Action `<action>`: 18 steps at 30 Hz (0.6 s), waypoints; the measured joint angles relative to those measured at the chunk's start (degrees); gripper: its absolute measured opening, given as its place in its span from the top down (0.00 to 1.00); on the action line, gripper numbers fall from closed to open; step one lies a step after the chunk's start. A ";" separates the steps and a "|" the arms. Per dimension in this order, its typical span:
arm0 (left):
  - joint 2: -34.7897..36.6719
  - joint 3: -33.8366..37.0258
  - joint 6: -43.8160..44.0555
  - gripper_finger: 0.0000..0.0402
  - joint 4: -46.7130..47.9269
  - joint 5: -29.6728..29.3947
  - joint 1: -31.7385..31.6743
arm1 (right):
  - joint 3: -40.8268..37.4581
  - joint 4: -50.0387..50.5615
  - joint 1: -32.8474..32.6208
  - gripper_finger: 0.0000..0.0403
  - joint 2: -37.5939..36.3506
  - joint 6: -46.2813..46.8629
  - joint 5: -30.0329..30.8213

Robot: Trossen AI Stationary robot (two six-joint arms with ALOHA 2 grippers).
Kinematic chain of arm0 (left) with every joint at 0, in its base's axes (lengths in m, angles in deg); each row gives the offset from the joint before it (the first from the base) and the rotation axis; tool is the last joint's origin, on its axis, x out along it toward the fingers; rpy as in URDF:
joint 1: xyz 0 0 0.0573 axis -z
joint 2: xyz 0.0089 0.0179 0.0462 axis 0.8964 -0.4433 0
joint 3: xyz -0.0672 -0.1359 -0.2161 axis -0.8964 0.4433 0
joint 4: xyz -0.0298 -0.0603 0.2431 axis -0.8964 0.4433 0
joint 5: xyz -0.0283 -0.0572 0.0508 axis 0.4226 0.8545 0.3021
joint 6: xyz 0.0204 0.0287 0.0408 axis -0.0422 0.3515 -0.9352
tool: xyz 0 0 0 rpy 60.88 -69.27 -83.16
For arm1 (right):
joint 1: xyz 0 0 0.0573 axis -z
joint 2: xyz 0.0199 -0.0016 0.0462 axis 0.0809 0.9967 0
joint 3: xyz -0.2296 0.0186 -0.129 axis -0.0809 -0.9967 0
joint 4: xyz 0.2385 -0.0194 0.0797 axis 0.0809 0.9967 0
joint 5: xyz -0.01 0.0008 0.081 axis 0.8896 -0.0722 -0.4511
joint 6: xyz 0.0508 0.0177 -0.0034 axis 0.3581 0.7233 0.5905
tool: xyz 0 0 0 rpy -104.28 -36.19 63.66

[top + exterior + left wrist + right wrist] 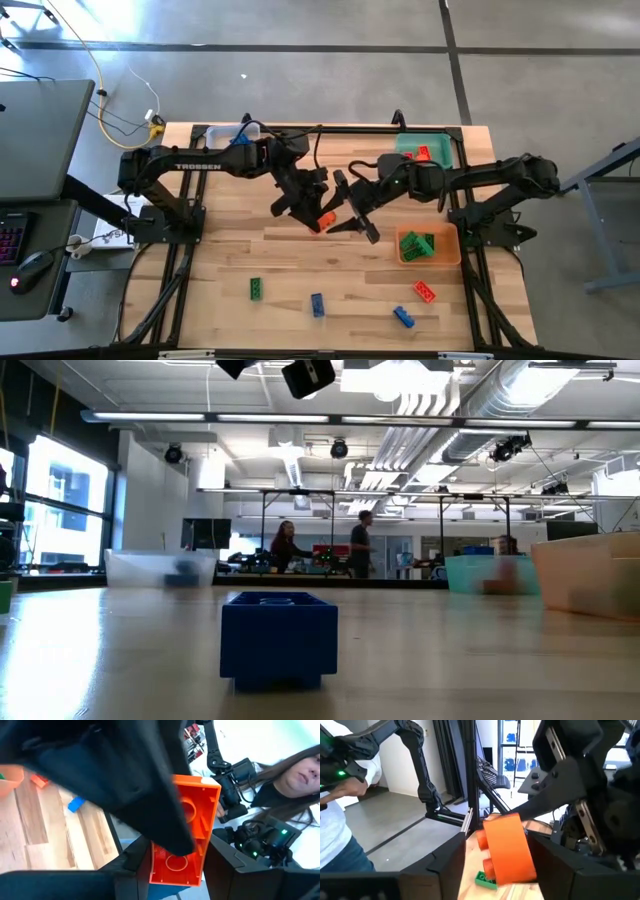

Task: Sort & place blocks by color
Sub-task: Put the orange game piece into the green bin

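An orange-red block (323, 220) hangs in the air over the table's middle, with my left gripper (310, 213) shut on it from the left. My right gripper (350, 222) comes level from the right and is open. Its two fingers stand on either side of the same block (509, 847), one at the studded top and one at the hollow underside. On the table near the front lie a green block (257, 289), two blue blocks (317, 305) (403, 316) and a red block (425, 291). My left gripper pinches the block's two long sides (201, 866) between its two fingers, near one end. The fingers come level from the table's left. The block is lifted clear of the table, its hollow underside (176, 862) turned toward the wrist camera. My right gripper: I cannot tell whether its fingers touch the block.
An orange bin (452, 236) holding green blocks stands right of the grippers. A teal bin (440, 140) with a red block is at the far right and a clear bin (212, 132) at the far left. A person shows beyond the table in both wrist views.
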 joint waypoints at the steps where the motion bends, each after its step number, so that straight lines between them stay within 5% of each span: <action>1: -0.04 0.00 0.25 0.72 -0.08 -0.08 -0.05 | 0.00 -0.10 0.00 0.53 0.00 -0.37 0.00; 8: -0.04 0.00 0.95 0.71 -0.61 -1.18 0.01 | 0.00 -0.18 0.02 0.79 -0.02 -1.57 -0.53; 18: -0.01 0.00 0.95 0.59 -0.51 -3.55 0.06 | 0.00 1.22 0.47 0.81 -0.11 1.42 0.52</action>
